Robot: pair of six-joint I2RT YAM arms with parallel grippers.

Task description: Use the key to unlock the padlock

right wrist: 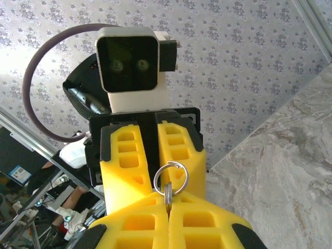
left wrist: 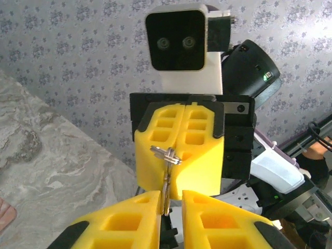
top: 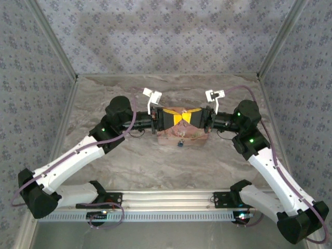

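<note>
Right fingers [right wrist: 202, 222] tight around key [right wrist: 167, 195]

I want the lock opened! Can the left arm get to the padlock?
Probably not yet: the left fingers are up around the key that the right fingers pinch; the padlock lies uncovered below, on the pink box.

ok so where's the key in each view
top external: too small to tell; look where left end effector and right end effector meet, centre.
left wrist: key low centre, between the two facing end effectors.
right wrist: bottom centre, pinched in right end effector.
shared landmark: yellow fingers.
</note>
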